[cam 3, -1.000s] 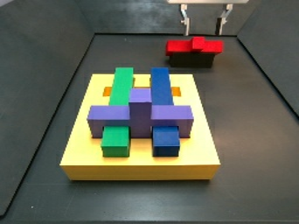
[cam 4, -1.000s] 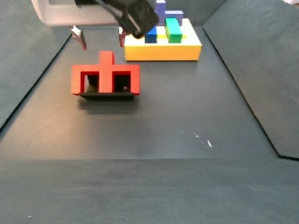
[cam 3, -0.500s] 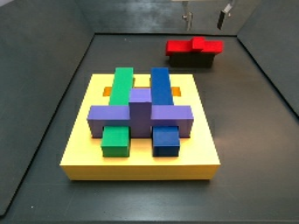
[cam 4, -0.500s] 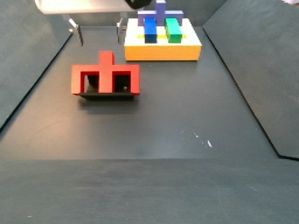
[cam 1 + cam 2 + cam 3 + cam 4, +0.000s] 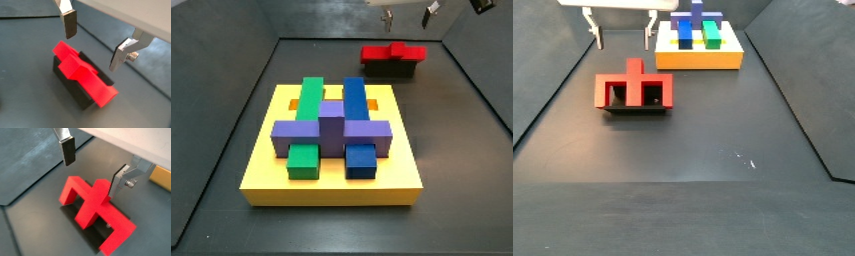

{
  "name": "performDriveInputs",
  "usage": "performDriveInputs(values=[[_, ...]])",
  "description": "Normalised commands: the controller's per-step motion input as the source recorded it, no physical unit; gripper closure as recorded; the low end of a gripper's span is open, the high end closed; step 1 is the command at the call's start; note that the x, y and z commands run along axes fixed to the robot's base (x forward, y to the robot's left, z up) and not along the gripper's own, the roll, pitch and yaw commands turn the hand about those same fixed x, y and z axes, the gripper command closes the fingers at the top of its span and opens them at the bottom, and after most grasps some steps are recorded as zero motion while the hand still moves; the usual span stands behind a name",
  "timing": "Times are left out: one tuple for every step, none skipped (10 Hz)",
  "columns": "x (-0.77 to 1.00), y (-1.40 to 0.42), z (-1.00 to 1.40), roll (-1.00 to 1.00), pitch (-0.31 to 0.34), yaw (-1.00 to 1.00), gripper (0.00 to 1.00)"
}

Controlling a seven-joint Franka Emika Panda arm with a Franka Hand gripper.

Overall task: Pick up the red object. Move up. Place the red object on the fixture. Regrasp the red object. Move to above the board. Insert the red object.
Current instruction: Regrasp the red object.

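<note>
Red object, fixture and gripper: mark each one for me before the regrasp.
red object (image 5: pixel 93 208): a wrist view, on its central stub.
fixture (image 5: pixel 72 86): a wrist view, on its dark side wall below the red piece.
gripper (image 5: pixel 93 42): a wrist view, midway between its open fingertips, above the red object and apart from it.

- The small bright red arch-shaped piece (image 5: pixel 80 72) looks like smooth, slightly shiny plastic.
- The small black box-like fixture (image 5: pixel 69 82) under it looks dull and matt.
- The gripper (image 5: pixel 93 165) hangs above them with flat, shiny silver metal fingers (image 5: pixel 119 180).
- The dark grey floor (image 5: pixel 700 150) looks smooth and matt.
</note>
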Motion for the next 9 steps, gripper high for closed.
performDriveInputs(values=[[0.00,-0.05,-0.07,1.00,0.063,0.09,0.00],[-0.03,0.00,-0.27,0.87,0.131,0.17,0.00],[-0.13,0.00,-0.38,0.77,0.109,0.23,0.00],[-0.13,-0.03,-0.41,0.76,0.037,0.31,0.00],[0.00,0.00,-0.35,0.54,0.000,0.36,0.00],[0.00,-0.09,-0.30,0.55,0.000,0.32,0.00],[0.00,-0.12,-0.25,0.57,0.000,0.29,0.00],[0.14,-0.13,-0.24,0.56,0.117,0.18,0.00],[0.12,-0.19,-0.31,0.55,0.226,0.00,0.00]])
